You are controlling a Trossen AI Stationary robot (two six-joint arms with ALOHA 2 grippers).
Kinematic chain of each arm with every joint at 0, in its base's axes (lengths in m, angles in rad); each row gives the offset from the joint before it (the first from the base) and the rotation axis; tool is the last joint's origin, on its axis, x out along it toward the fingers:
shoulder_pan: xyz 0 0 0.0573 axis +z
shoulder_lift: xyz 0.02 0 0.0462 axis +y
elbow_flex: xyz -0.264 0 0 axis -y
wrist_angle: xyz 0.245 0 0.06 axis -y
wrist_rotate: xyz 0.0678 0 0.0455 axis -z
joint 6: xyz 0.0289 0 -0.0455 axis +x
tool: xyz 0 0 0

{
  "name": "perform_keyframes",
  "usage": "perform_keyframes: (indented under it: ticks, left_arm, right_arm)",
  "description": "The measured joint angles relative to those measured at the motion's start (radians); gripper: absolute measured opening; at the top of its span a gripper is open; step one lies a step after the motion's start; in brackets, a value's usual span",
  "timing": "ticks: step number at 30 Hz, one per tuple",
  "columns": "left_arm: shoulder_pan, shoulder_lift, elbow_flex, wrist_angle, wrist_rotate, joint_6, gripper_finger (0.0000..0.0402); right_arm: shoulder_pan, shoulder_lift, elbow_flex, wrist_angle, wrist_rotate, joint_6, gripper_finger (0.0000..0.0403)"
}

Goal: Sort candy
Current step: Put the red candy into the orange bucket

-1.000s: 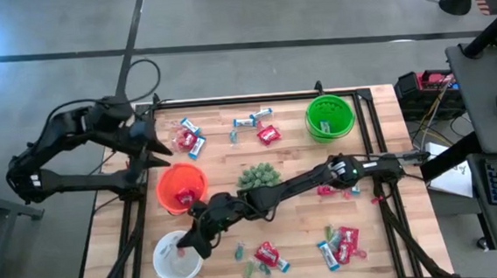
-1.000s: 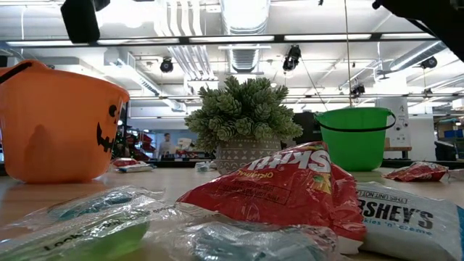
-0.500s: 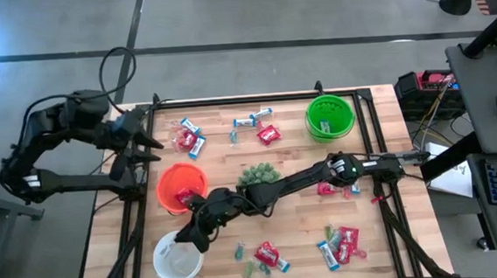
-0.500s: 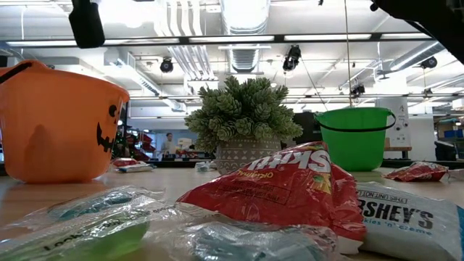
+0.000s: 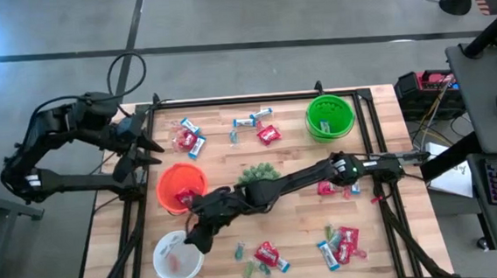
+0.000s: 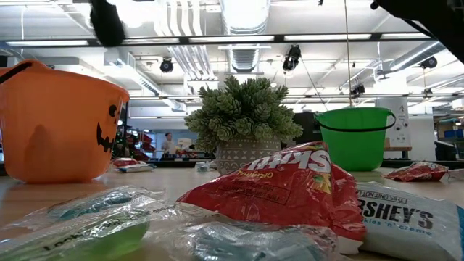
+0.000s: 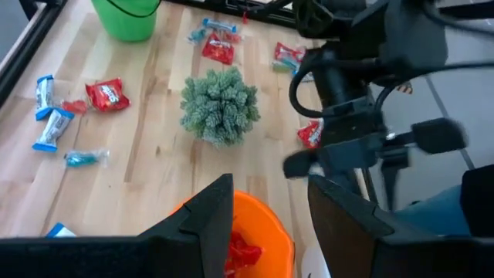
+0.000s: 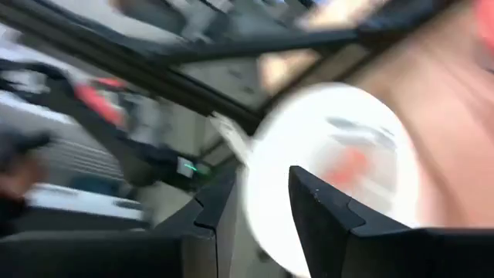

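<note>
Candy lies scattered on the wooden table: red packets, blue-and-white bars and small teal pieces. My right arm reaches across the table, and its open gripper hangs at the right rim of the white bowl. A reddish piece lies in that bowl. My left gripper is open above the table's left edge, beside the orange bowl, which holds red candy.
A green bowl stands at the far right with a piece inside. The spiky green plant sits mid-table under my right arm. In the low view a red packet and a white bar lie close to the camera.
My left gripper has drawn back a little from the orange bowl toward the table's left edge. My right gripper has shifted slightly off the white bowl's middle toward its right rim.
</note>
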Motion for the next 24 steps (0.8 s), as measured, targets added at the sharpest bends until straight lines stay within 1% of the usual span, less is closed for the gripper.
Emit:
perform_keyframes:
  ticks: [4,6,9,13,19,22,24]
  left_arm:
    - [0.000,-0.006,0.000,-0.008,0.000,0.029,0.0150]
    - [0.000,-0.011,0.000,-0.015,0.000,0.044,0.0150]
    - [0.000,-0.018,0.000,-0.033,0.000,0.060,0.0150]
    - [0.000,-0.026,0.000,-0.090,0.000,0.086,0.0150]
    - [0.000,-0.045,0.000,-0.127,-0.001,0.089,0.0150]
    - [0.000,-0.055,0.000,-0.127,-0.006,0.099,0.0150]
    - [0.000,-0.058,0.000,-0.127,-0.049,0.103,0.0150]
  right_arm:
    - [0.000,-0.029,-0.004,-0.236,0.073,-0.005,0.0111]
    - [0.000,-0.047,0.000,-0.355,0.093,-0.011,0.0111]
    - [0.000,-0.078,0.001,-0.485,0.105,-0.013,0.0112]
    - [0.002,-0.115,0.001,-0.569,0.107,-0.012,0.0110]
    - [0.010,-0.196,0.000,-0.601,0.125,-0.013,0.0102]
    - [0.013,-0.243,0.000,-0.670,0.218,-0.021,0.0100]
    - [0.013,-0.279,0.000,-0.736,0.305,-0.024,0.0100]
